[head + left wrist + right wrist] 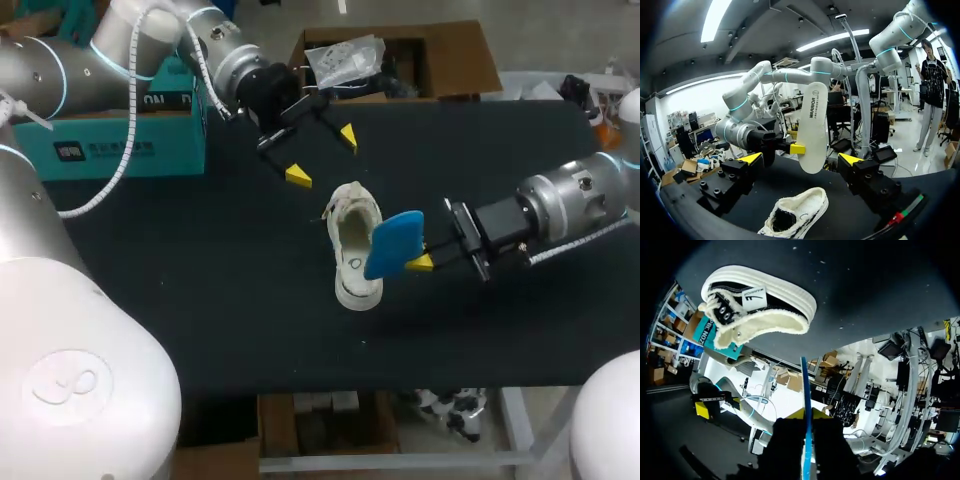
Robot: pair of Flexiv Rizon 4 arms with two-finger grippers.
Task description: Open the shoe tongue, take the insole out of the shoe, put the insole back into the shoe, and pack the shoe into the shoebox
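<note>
Holding the insole (393, 243) pinched in your right gripper (418, 262), tilt its toe into the shoe (348, 240) opening — left gripper (322, 156) gapes wide, empty.

You'll find dark lettering running lengthwise down the pale top face of the insole (812, 125). A small printed tag (754, 296) sits on the shoe (782, 290) beside its eyelets. White print marks the teal box (120, 140), upper left of the head view, partly hidden.
</note>
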